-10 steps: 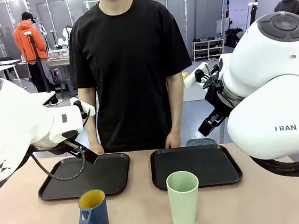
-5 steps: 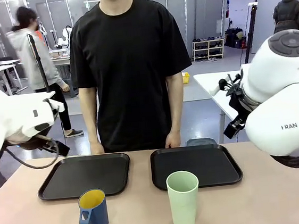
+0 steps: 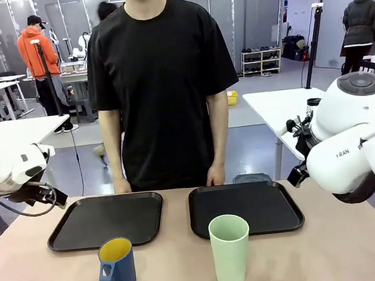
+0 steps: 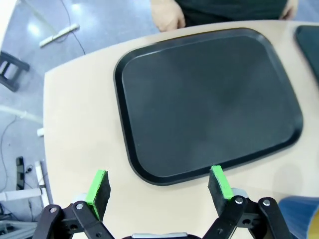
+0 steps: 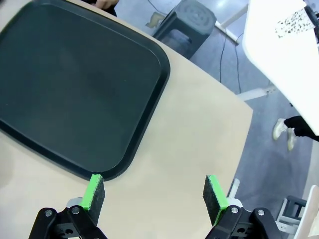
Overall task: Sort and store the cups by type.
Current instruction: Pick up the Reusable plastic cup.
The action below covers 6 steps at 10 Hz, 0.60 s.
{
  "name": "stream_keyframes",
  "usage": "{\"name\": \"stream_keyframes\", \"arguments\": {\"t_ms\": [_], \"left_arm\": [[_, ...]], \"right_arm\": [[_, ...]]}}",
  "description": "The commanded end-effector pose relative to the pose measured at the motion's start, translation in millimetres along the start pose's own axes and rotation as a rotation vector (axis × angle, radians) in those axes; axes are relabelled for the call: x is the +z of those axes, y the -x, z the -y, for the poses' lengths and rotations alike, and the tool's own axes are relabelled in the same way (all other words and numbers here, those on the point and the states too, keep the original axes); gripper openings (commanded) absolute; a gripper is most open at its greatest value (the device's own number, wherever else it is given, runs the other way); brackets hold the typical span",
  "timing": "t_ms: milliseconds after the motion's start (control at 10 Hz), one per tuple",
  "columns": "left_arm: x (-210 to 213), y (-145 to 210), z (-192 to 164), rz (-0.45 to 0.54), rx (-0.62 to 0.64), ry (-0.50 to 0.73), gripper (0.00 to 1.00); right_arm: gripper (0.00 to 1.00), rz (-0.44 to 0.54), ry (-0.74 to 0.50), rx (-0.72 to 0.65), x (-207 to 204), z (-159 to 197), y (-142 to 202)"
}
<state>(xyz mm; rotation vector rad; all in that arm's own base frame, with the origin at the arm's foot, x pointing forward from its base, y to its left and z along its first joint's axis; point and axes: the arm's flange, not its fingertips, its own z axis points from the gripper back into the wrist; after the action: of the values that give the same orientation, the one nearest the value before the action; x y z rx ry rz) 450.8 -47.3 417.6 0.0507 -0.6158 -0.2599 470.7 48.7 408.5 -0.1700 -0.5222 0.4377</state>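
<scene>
Plainly, both stand upright on the bench (image 3: 178,272): blue mug (image 3: 117,267) at seven o'clock, mint tumbler (image 3: 231,251) at six. Left pincer (image 4: 158,175), wide and empty, has the mug at its four o'clock; right pincer (image 5: 153,181), also wide, likely suits the tumbler.

mug (image 3: 117,265) left of tumbler (image 3: 230,250), trays (image 3: 107,219) behind

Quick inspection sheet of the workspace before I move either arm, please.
Surface: tan table, left tray and right tray side by side, both bare.
Job's things: blue mug and mint tumbler upright on the table before the trays, not stored.
Clutter: nothing seen.
Grippers: left gripper and right gripper open, holding nothing.
Cables: black cable loops under the left arm.
Surroundings: person at the far edge, hands by the trays.
</scene>
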Motion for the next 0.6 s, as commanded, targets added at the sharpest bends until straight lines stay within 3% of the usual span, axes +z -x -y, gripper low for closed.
{"name": "stream_keyframes", "arguments": {"t_ms": [0, 500], "left_arm": [[-15.8, -11.0, -7.6, 0.009, 0.052, 0.01, 1.0], [-21.0, -11.4, -14.7, -0.004, 0.077, 0.003, 1.0]], "right_arm": [[1.0, -0.002, -0.04, -0.036, -19.0, 13.2, -5.5], [1.0, -0.027, -0.056, -0.061, -26.6, 17.0, -4.9]]}}
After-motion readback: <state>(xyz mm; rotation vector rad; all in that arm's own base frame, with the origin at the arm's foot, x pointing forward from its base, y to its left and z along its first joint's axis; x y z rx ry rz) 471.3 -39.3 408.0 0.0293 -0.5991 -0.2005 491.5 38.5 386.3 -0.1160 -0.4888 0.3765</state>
